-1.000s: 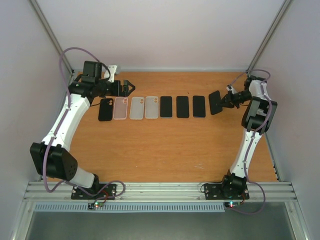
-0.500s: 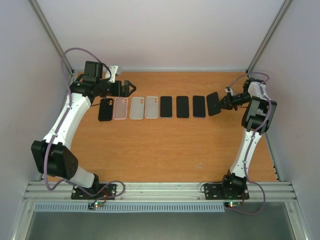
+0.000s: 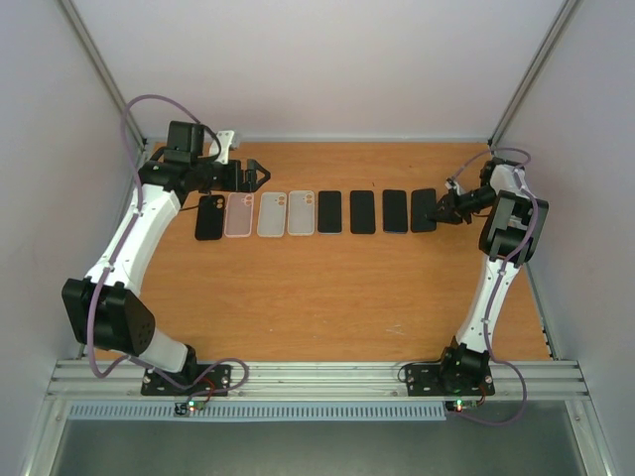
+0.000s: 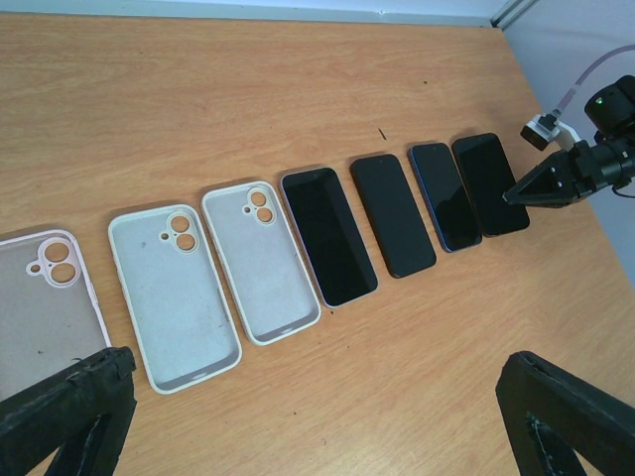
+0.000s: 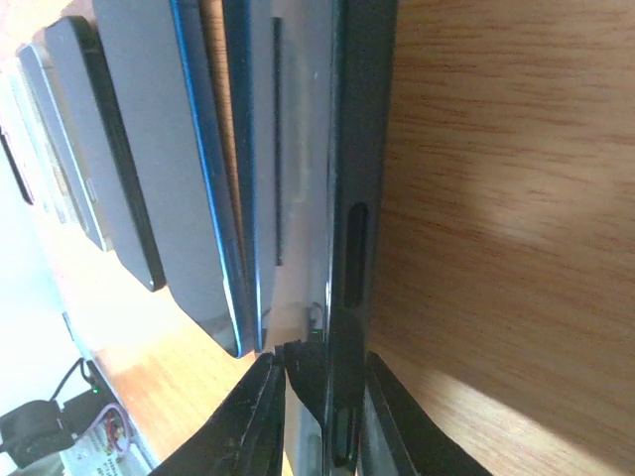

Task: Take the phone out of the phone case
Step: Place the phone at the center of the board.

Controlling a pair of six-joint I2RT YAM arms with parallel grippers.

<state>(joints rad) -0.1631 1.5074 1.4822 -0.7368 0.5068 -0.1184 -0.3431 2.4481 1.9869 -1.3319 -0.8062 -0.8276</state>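
Four dark phones lie in a row; the rightmost phone (image 3: 424, 210) (image 4: 490, 183) lies flat at the row's right end. My right gripper (image 3: 444, 208) (image 4: 518, 192) stands at its right edge. In the right wrist view that phone (image 5: 349, 198) is edge-on between my right gripper's (image 5: 322, 407) fingers, which sit close on both faces. Left of the phones lie two white cases (image 3: 286, 213) (image 4: 260, 263), a pinkish clear case (image 3: 239, 214) (image 4: 45, 297) and a black case (image 3: 208, 217). My left gripper (image 3: 260, 177) (image 4: 317, 426) hangs open above the cases, holding nothing.
A blue-edged phone (image 5: 213, 178) (image 4: 444, 195) lies right beside the held one. The orange table (image 3: 317, 297) is walled at back and sides. The right arm's cable and a white connector (image 4: 546, 131) hang behind its gripper.
My right gripper has lowered the phone from a raised tilt to flat at the right end of the row. The left arm has barely shifted.
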